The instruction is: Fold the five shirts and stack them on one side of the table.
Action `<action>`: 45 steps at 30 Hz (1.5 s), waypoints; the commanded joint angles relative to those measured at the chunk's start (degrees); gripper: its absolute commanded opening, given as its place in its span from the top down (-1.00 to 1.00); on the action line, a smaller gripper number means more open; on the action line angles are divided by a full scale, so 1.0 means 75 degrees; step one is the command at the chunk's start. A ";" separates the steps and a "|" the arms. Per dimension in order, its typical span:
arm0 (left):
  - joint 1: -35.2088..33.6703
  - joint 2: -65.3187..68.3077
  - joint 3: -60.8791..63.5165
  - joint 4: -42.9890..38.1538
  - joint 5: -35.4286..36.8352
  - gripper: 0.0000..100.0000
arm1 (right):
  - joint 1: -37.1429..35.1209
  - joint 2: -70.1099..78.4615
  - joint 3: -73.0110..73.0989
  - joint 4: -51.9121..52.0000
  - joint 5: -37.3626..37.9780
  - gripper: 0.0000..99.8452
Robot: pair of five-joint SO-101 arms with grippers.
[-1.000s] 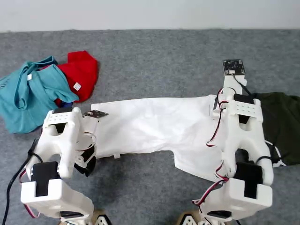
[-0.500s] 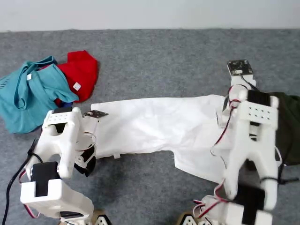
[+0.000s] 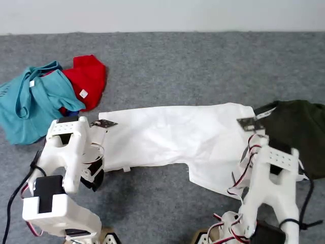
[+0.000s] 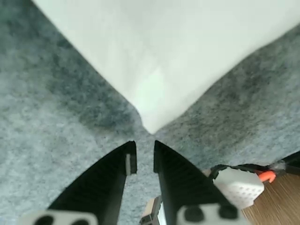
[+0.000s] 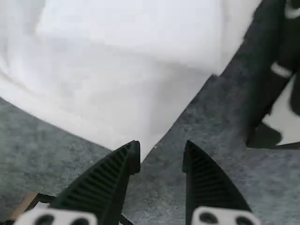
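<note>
The right arm (image 3: 271, 178) has been drawn back toward the near edge of the table since a second ago, so that the dark green shirt (image 3: 297, 127), earlier partly covered by it, is now laid bare only in part. The left arm (image 3: 66, 152) has been kept where it was.

The white shirt (image 3: 167, 140) is spread flat across the middle of the grey table cover (image 3: 177, 61), its right end meeting the dark green shirt. The right gripper (image 5: 160, 157) is held low at the white shirt's near hem, its fingers set clearly apart with nothing between them. The left gripper (image 4: 144, 152) is held just short of a corner of the white shirt; only a narrow gap is left between its fingers, and nothing is pinched. The teal shirt (image 3: 30, 101) and the red shirt (image 3: 89, 79) are heaped together at the far left, the teal one lapped over the red.
</note>
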 commanded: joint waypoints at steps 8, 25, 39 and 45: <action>0.0035 -0.0199 0.0018 -0.0070 0.0059 0.84 | 0.0123 -0.0006 0.0586 -0.0158 0.0188 0.82; 0.0035 -0.0199 0.0018 -0.0059 0.0059 0.84 | 0.0123 -0.0018 0.0961 -0.0041 0.0633 0.89; 0.0035 -0.0199 0.0018 -0.0059 0.0059 0.84 | 0.0182 -0.0018 0.0961 -0.0076 0.0996 0.90; 0.0035 -0.0199 0.0018 -0.0047 0.0059 0.84 | 0.0182 -0.0018 0.0856 -0.0053 0.0996 0.90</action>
